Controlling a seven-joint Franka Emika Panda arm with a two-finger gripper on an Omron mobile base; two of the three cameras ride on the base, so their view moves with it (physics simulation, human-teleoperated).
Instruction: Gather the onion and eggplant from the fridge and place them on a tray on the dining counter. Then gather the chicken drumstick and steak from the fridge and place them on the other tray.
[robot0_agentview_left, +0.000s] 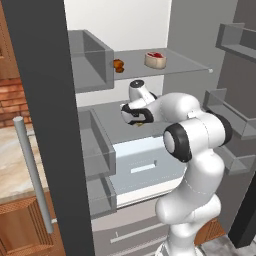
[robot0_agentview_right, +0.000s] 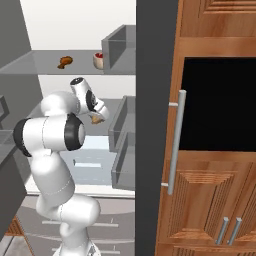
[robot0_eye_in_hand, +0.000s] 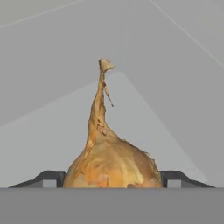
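The onion (robot0_eye_in_hand: 109, 162) lies on a middle shelf inside the open fridge (robot0_agentview_left: 45, 100), its papery stalk pointing toward 12 o'clock in the hand view. The tool (robot0_eye_in_hand: 113, 179) straddles the bulb, one fingertip at each flank; whether the fingers press it yet cannot be told. Judged firm and light, with loose, slippery skin; best held across the widest part, not the stalk. On the upper shelf rest the chicken drumstick (robot0_agentview_left: 118, 65) and, at its 3 o'clock, the steak (robot0_agentview_left: 155, 59).

Steak (robot0_agentview_left: 155, 59), drumstick (robot0_agentview_left: 118, 65) on upper shelf (robot0_agentview_left: 185, 62)
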